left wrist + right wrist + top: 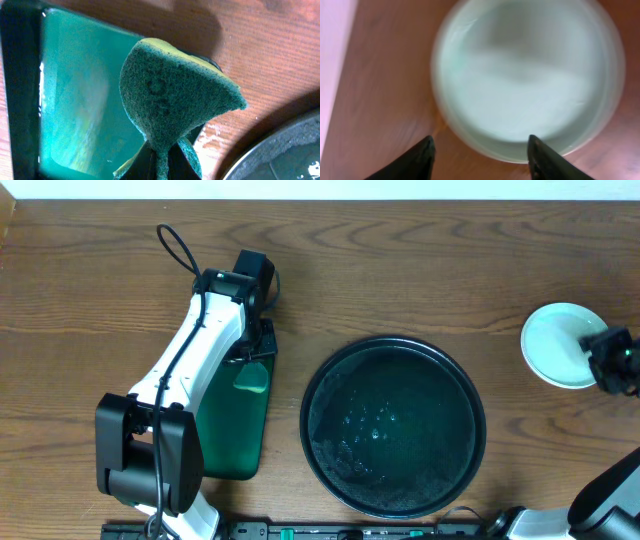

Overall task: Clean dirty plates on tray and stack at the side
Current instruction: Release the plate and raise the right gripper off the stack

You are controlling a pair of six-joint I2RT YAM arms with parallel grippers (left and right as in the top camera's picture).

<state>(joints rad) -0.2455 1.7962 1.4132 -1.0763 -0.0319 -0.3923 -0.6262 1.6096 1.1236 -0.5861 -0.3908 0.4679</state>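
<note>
**Item count**
- Plates (555, 340): one round outline is visible. Whether further plates lie beneath it cannot be determined.
- Black tray (318, 380): one.
- Green tray (235, 430): one, rectangular.
- Sponge (170, 95): one.
- Arms: two.

**Condition of the plates**
The visible plate surface is plain white with a faint pale-green tint. No smear can be made out on it. The right wrist view shows it blurred (527, 75), so fine detail is not readable.

**Location of the plates**
The plates rest on the wooden tabletop (100, 260) at the right edge of the scene. They sit to the right of the black tray, apart from its rim and slightly farther back than its centre. The black tray sits mid-table. It carries no plates, only wet droplets and a film on its floor.

**Right gripper** (482, 157)
The fingers (422, 155) are partly open. They sit at the near-right edge of the plates (598, 352). Nothing is clamped between the fingers.

**Left gripper** (165, 155)
The jaws are closed on the lower edge of the sponge. The sponge is green on its scouring face and fans out above the pinch point. This gripper sits over the far end of the green tray (258, 348), left of the black tray.
</note>
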